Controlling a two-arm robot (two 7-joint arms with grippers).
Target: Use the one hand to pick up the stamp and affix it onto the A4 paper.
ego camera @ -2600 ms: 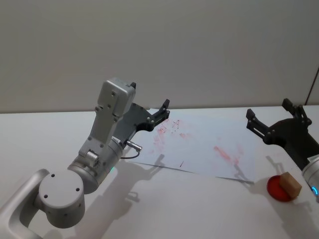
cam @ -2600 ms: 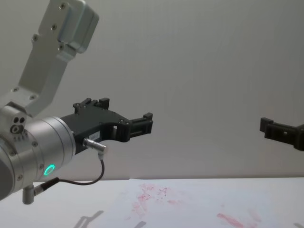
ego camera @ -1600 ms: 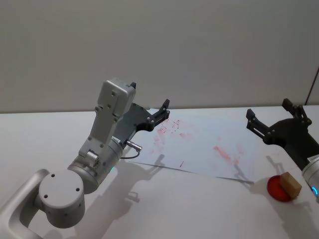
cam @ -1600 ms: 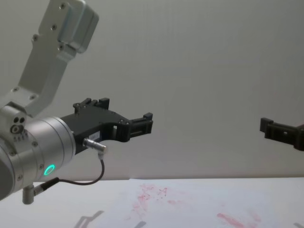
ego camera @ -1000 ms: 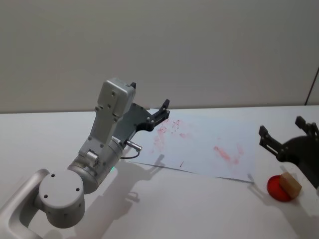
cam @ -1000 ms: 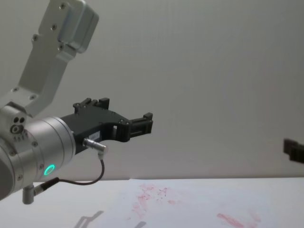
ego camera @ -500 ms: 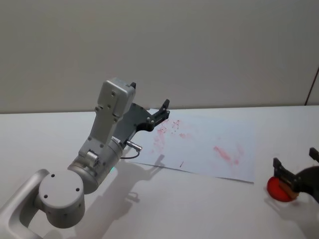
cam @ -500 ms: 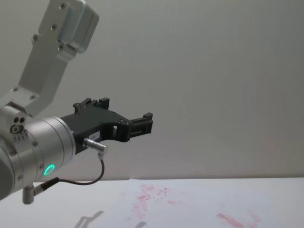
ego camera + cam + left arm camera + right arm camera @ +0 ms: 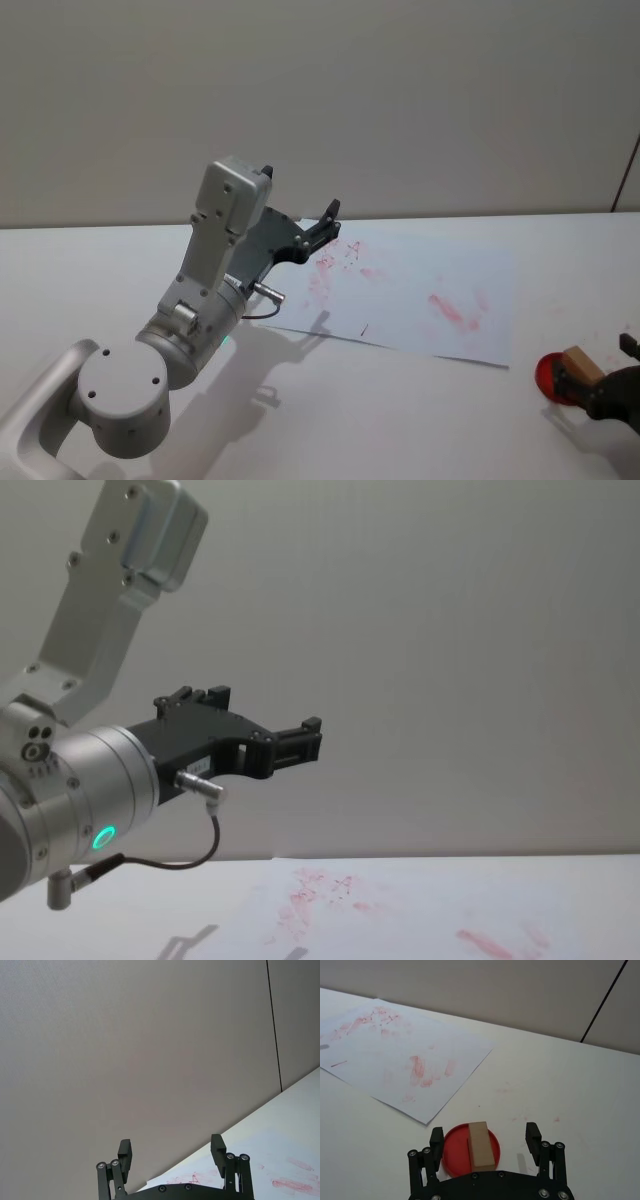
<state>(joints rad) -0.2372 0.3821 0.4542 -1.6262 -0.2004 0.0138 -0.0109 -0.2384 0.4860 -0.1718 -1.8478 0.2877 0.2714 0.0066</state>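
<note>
Tbl: A4 paper, red pad.

No text, brand or number can be read anywhere: the red-pink marks on the white rectangular paper sheet are shapeless smudges, apart from one small red mark near its far left corner that resembles a capital A but is too faint to be sure.

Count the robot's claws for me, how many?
2. The left gripper hangs open in the air near the paper; the right gripper is open by the wooden block.
</note>
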